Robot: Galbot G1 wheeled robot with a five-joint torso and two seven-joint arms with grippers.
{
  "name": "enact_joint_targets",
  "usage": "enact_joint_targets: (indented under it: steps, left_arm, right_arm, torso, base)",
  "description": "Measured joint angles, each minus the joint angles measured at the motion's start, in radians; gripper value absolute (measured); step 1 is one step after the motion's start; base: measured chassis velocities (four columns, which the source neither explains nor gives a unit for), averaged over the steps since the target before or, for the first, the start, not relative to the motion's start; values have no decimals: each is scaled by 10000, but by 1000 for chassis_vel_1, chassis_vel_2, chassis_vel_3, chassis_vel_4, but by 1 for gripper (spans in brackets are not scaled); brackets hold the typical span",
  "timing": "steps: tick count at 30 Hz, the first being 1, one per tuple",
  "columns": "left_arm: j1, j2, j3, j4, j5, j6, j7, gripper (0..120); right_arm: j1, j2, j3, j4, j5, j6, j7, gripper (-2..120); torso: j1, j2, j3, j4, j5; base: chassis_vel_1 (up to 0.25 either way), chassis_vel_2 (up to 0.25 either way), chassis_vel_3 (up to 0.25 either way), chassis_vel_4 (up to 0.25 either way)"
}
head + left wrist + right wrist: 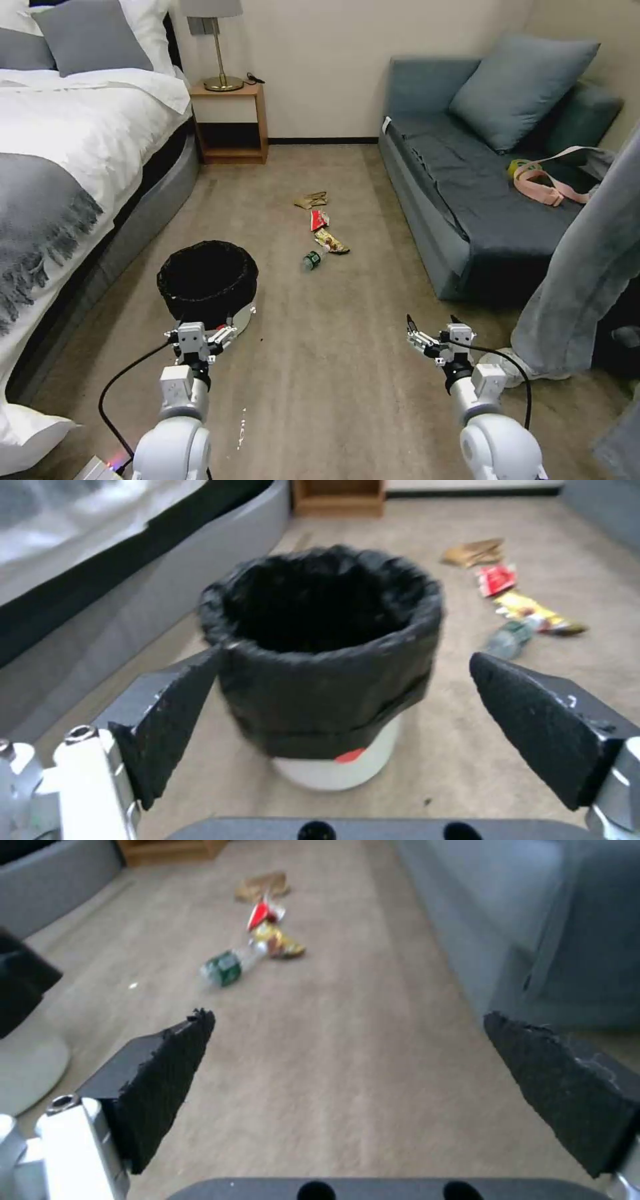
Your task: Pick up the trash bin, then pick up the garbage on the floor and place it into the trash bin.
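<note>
The left claw (333, 715) stood wide open, holding nothing, its two dark pads (170, 715) spread apart before the trash bin (327, 680) without touching it. The bin stood upright on the carpeted floor (333, 373) directly ahead of that claw, its black liner (208, 270) folded over the rim and the white body showing below. Judged from this alignment, the spread was set to take in the bin's rim for a grasp not yet made.

The right claw (347, 1080) was likewise fully open and empty, held low over bare carpet, apparently in reserve for the litter.

Farther ahead of both claws lay the garbage in a loose line: the green plastic bottle (312, 260) nearest, then the yellow-brown snack wrapper (331, 241), the red-and-white wrapper (319, 219) and the crumpled tan paper (312, 199) farthest. All four lay well apart from the bin, between the bed (80, 133) and the sofa (467, 180).
</note>
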Motion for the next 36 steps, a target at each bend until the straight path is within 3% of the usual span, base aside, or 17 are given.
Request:
enact_joint_targets:
  steps: [4, 5, 7, 12, 15, 17, 21, 24, 27, 29, 31, 32, 36]
  left_arm:
    - [-157, -11, -105, -222, -113, 534, -279, 100]
    - [-386, 24, -283, -530, -250, 1018, -574, 100]
    - [-620, 83, -445, -705, -370, 1421, -798, 98]
    - [-693, 116, -475, -674, -402, 1494, -819, 95]
    - [-775, 151, -500, -452, -400, 1504, -844, 83]
    - [-797, 164, -506, -423, -406, 1515, -862, 81]
    - [-1026, 365, -587, -238, -570, 1653, -923, 90]
    - [-1405, 772, -849, -43, -1236, 1980, -1073, 99]
    - [-1688, 1002, -1004, 90, -1670, 2162, -1182, 100]
    - [-2257, 1438, -1204, 394, -2463, 2474, -1400, 100]
    - [-2399, 1552, -1249, 479, -2668, 2543, -1446, 100]
    - [-2739, 1827, -1344, 710, -3110, 2695, -1568, 100]
    - [-3307, 2283, -1447, 1141, -3734, 2906, -1771, 100]
  right_arm:
    - [110, -168, 22, 41, 363, -464, -26, 100]
    - [247, -335, 81, 103, 694, -885, -102, 100]
    - [484, -619, 159, 177, 1249, -1584, -256, 100]
    - [699, -815, 214, 107, 1590, -1957, -360, 100]
    - [691, -791, 199, -25, 1565, -1946, -388, 100]
    - [684, -786, 196, -37, 1552, -1938, -391, 100]
    - [646, -749, 177, -77, 1472, -1874, -408, 100]
    - [639, -745, 133, -101, 1397, -1837, -458, 100]
    - [616, -745, 131, -112, 1347, -1814, -480, 100]
    - [546, -733, 141, -106, 1262, -1778, -506, 100]
    - [525, -725, 152, -90, 1243, -1770, -511, 100]
    - [488, -707, 169, -36, 1209, -1766, -518, 100]
    - [445, -681, 194, 98, 1151, -1768, -529, 100]
  torso:
    - [0, 0, 1, 0, -3]
    - [0, 0, 0, -1, -1]
    - [0, -1, 0, -2, 4]
    - [0, -1, 0, 1, -1]
    - [0, -1, 1, 1, -1]
    - [0, -1, 0, 0, 0]
    - [0, -1, 0, 0, -2]
    - [0, -1, 0, 1, -2]
    - [0, -2, 0, 1, -3]
    - [0, -1, 0, 0, -3]
    - [0, -1, 0, -1, -3]
    - [0, -1, 0, 0, -3]
    - [0, -1, 1, 0, -2]
  base:
    - [0, 0, 0, 0]
    - [0, 0, 0, 0]
    - [0, 0, 0, 0]
    - [0, 0, 0, 0]
    - [0, 0, 0, 0]
    - [0, 0, 0, 0]
    - [0, 0, 0, 0]
    - [0, 0, 0, 0]
    - [0, 0, 0, 0]
    - [0, 0, 0, 0]
    - [0, 0, 0, 0]
    - [0, 0, 0, 0]
    - [0, 0, 0, 0]
